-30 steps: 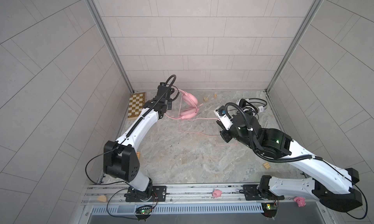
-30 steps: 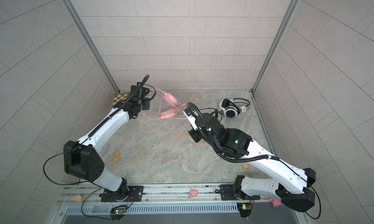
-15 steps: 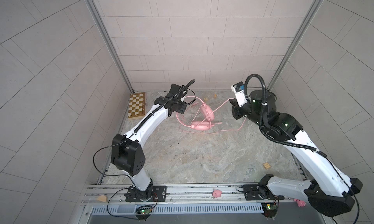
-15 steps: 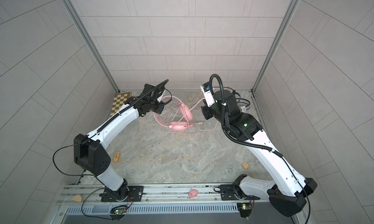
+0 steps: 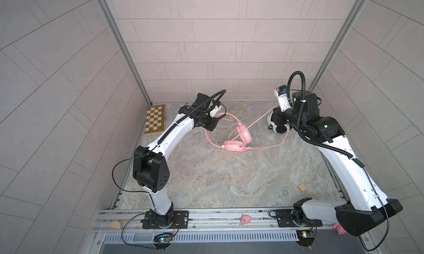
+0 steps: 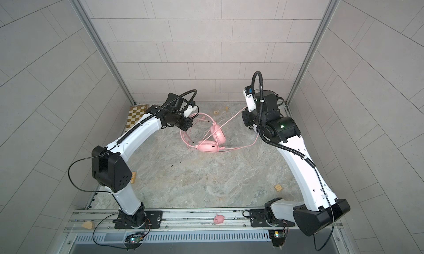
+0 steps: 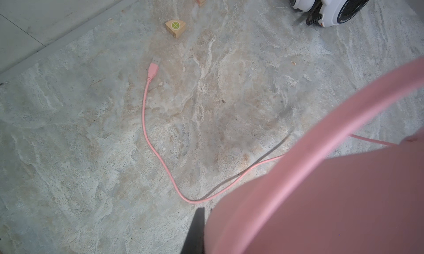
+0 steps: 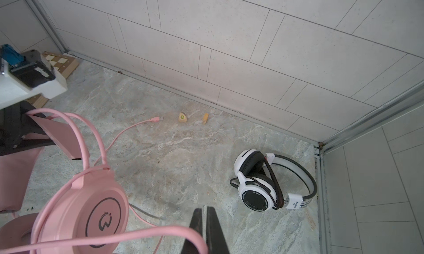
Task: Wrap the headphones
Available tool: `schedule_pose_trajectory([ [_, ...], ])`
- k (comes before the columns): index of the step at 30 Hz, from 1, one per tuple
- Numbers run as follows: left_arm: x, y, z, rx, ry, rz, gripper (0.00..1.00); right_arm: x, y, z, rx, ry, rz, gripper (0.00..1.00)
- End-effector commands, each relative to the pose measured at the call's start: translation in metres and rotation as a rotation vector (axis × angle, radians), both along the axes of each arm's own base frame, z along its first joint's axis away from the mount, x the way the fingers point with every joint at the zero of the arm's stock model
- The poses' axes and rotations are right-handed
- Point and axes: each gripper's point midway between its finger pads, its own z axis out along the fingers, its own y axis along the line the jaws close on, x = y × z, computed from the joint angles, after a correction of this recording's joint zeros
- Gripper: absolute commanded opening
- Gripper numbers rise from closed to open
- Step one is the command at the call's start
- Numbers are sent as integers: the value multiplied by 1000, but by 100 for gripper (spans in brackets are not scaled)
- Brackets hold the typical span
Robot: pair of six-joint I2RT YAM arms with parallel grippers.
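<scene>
The pink headphones point(image 5: 234, 147) sit at the back middle of the table with their ear cups down, also seen in the other top view point(image 6: 207, 147). My left gripper point(image 5: 210, 128) is shut on their headband point(image 7: 344, 117), which hides all but one black finger point(image 7: 197, 230). My right gripper point(image 5: 274, 110) hangs raised at the back right, shut on the pink cable point(image 8: 149, 235), which runs taut from the ear cups up to it. The cable's USB plug point(image 8: 158, 119) lies loose near the back wall. The white headphones point(image 8: 254, 191) lie in the back right corner, below the right gripper.
A chessboard point(image 5: 155, 119) lies at the back left. Small wooden blocks point(image 8: 182, 117) sit by the back wall, another point(image 5: 302, 187) at the front right. A pink pig toy point(image 5: 245, 219) and a wooden wedge point(image 5: 115, 224) rest on the front rail.
The left gripper carried the pink headphones from the back left toward the middle. The right gripper swung from the centre up to the back right, drawing the pink cable taut.
</scene>
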Motion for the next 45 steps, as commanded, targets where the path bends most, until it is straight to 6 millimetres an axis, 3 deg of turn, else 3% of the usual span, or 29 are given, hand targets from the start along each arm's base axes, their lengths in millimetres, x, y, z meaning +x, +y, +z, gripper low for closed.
schedule_pose_trajectory([
  [1, -16, 6, 25, 9, -65, -79, 0, 2, -34, 32, -86, -103, -133, 0],
  [6, -20, 11, 37, 24, -119, -99, 0, 0, -48, 33, -183, -108, -167, 0],
  [11, -21, 19, 48, 46, -186, -79, 0, 2, -47, 33, -218, -93, -154, 0],
  [20, -38, -2, 47, -7, -174, -208, 0, 11, -49, 47, -247, -162, -172, 0],
  [24, -50, -17, 39, -4, -137, -288, 0, 24, -39, 65, -213, -222, -144, 0],
  [31, -75, -50, 21, -2, -55, -427, 0, 48, 2, 86, -43, -271, -8, 0],
  [36, -94, -73, 17, -37, -17, -503, 0, 63, 24, 77, 57, -250, 55, 0],
  [40, -103, -85, 22, -90, 2, -539, 0, 73, 37, 58, 122, -205, 86, 0],
  [45, -108, -90, 34, -139, -8, -551, 0, 82, 33, 29, 137, -147, 34, 0],
])
